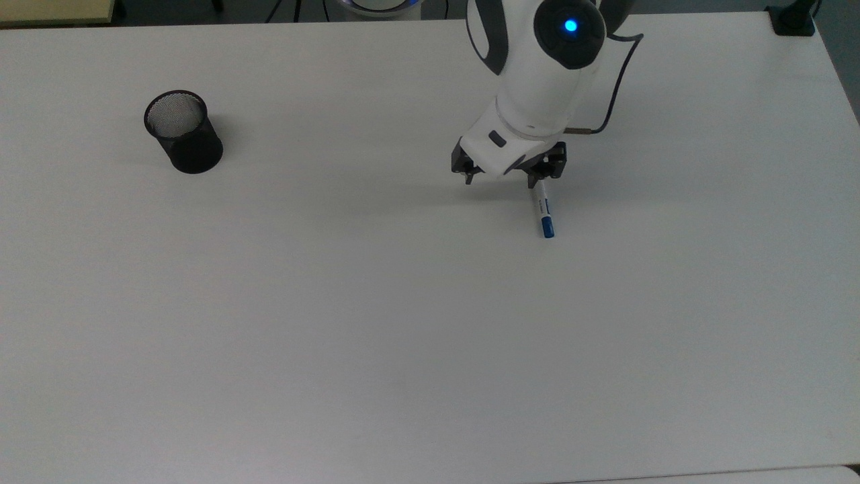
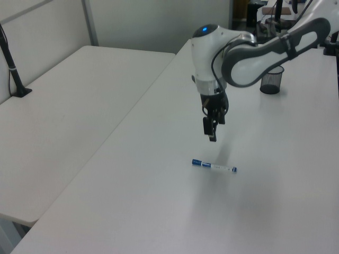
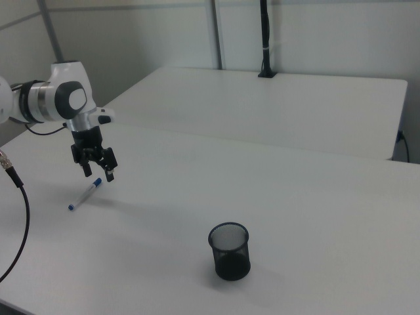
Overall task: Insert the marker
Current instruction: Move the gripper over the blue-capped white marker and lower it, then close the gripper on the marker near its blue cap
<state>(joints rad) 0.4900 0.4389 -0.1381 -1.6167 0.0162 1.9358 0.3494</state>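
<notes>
The marker (image 1: 545,216) lies flat on the white table (image 1: 403,323), its blue cap toward the top view's bottom; its other end is hidden under my gripper (image 1: 500,181). The gripper is open, fingers spread wide and pointing down. It hangs in the air just above the marker (image 2: 213,166), apart from it, in the left view. In the right view the gripper (image 3: 98,175) sits above the marker (image 3: 85,195). A black mesh cup (image 1: 183,131) stands upright far off at the top view's left, also seen as the cup (image 2: 271,78) and the cup (image 3: 230,251).
A second white table (image 2: 63,106) adjoins along a seam. A black clamp post (image 1: 793,17) sits at the top view's upper right corner. A dark cable (image 1: 615,87) trails from the arm.
</notes>
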